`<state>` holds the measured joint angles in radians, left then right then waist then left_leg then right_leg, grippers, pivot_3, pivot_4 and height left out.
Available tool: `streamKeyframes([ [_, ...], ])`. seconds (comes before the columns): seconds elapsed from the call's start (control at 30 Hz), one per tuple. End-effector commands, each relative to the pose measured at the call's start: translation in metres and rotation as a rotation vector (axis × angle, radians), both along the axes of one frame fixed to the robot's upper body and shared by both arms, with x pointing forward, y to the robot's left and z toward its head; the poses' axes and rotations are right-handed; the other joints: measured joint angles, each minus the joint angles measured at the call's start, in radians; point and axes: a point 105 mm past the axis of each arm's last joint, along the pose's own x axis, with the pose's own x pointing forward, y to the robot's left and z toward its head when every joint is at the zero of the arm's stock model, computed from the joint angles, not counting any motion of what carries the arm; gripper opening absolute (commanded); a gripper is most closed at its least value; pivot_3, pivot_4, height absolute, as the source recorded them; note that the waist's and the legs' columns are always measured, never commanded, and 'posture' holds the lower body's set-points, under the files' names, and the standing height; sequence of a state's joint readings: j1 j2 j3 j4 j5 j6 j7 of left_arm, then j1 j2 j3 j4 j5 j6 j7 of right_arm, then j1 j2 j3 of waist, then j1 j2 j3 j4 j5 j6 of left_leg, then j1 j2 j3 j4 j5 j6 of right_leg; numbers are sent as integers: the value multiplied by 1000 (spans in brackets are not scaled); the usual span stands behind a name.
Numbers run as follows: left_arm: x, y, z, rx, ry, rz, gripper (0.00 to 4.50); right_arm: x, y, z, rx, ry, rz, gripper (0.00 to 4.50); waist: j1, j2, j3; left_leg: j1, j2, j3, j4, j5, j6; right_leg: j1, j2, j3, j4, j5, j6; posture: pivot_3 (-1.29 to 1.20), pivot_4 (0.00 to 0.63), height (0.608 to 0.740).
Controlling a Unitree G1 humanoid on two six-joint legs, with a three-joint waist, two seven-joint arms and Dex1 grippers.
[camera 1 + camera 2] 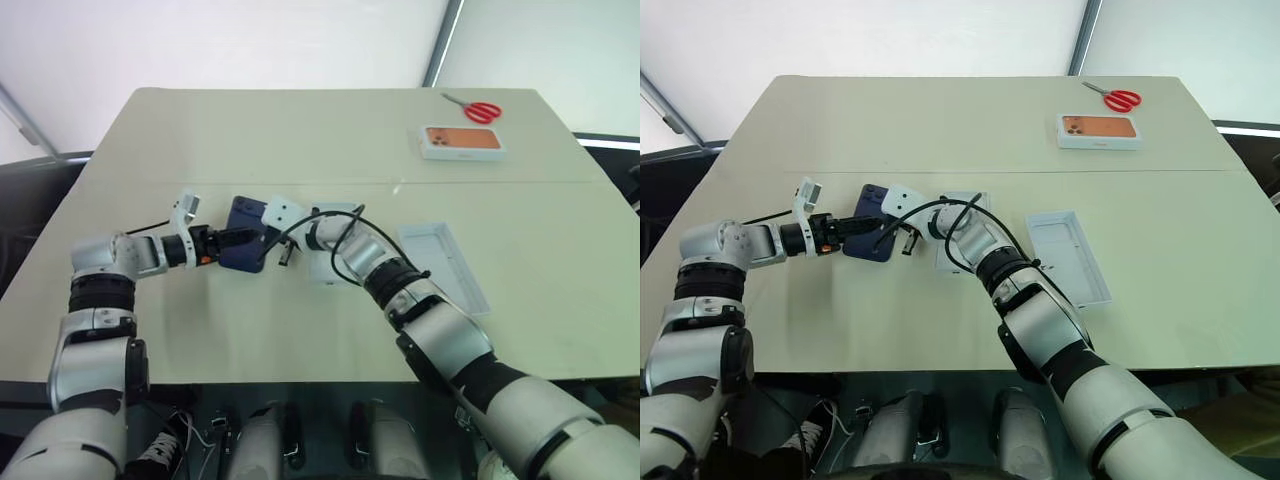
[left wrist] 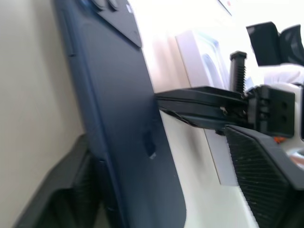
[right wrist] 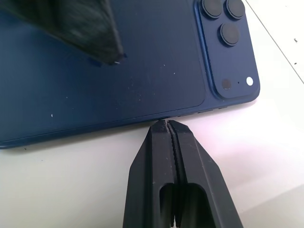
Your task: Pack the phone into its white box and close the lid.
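Both grippers [image 1: 240, 240] at unlabelled phone [image 3: 118, 61]

I am seeing the navy phone [image 1: 243, 247] tilted up on one long edge on the table, camera bump at its far corner; the white box [image 1: 322, 245] is sitting just right of it; the lid [image 1: 446, 265] is lying inside-up, farther right.

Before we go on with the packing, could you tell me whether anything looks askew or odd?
The phone is tilted up on one long edge between the left gripper and the shut right gripper, rather than flat on the table.
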<state>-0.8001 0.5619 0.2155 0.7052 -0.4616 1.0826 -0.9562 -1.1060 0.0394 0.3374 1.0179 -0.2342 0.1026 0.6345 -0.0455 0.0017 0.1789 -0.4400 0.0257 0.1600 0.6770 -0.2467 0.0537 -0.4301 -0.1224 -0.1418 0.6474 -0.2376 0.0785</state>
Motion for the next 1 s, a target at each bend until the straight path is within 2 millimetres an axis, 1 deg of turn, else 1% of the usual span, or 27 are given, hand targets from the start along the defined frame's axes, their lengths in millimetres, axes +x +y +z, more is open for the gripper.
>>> streamKeyframes([
  [0.03,-10,-5,-24,-7,113,-9,2714,-2,9,13,36,-35,29,0,1,0,0,0,0,0,0,0,0,0,0,0,0,0,0,0,150,738],
  [0.3,-11,-5,-23,-28,118,-1,2714,-1,10,15,43,-42,27,0,0,0,0,0,0,0,0,0,0,0,0,0,0,0,0,0,150,738],
  [0.37,-10,-5,-23,-34,124,11,2183,-1,10,15,41,-46,28,0,0,0,0,0,0,0,0,0,0,0,0,0,0,0,0,0,150,738],
  [0.4,-10,-5,-23,-38,124,10,1844,-1,10,15,39,-46,28,0,0,0,0,0,0,0,0,0,0,0,0,0,0,0,0,0,150,738],
  [0.47,-11,-7,-24,-41,123,2,1009,-1,9,14,37,-46,27,0,0,0,0,0,0,0,0,0,0,0,0,0,0,0,0,0,150,738],
  [0.5,-13,-10,-23,-49,121,-15,451,-1,8,14,37,-44,25,0,2,0,0,0,0,0,0,0,0,0,0,0,0,0,0,0,150,738],
  [0.53,-15,-12,-22,-55,120,-28,124,-1,8,13,36,-44,25,0,1,-1,0,0,0,0,0,0,0,0,0,0,0,0,0,0,150,738],
  [0.57,-16,-13,-21,-59,121,-38,42,-1,8,13,35,-45,24,0,-1,-1,0,0,0,0,0,0,0,1,0,0,0,0,0,0,150,738],
  [0.67,-17,-14,-19,-85,115,-36,42,-1,8,14,45,-44,23,0,0,-1,0,0,0,-1,0,0,0,0,0,1,0,0,0,0,150,738],
  [0.73,-17,-16,-13,-145,103,-32,42,-1,9,19,82,-25,19,0,0,-1,0,0,0,0,0,0,0,0,0,1,0,0,0,0,150,738],
  [0.83,-18,-19,-7,-189,90,-29,42,2,9,39,226,-3,-3,0,1,-1,0,0,0,-1,0,0,0,0,0,1,0,0,0,0,150,738],
  [0.93,-15,-11,0,-235,67,17,42,-2,1,56,397,107,35,0,1,-1,1,-1,0,-1,0,0,0,0,0,1,0,0,0,0,150,738],
  [1.0,-12,-3,12,-299,39,56,0,-11,-5,68,498,186,120,536,-1,-1,1,-1,0,-1,0,0,0,0,0,1,0,0,0,0,150,738],
])
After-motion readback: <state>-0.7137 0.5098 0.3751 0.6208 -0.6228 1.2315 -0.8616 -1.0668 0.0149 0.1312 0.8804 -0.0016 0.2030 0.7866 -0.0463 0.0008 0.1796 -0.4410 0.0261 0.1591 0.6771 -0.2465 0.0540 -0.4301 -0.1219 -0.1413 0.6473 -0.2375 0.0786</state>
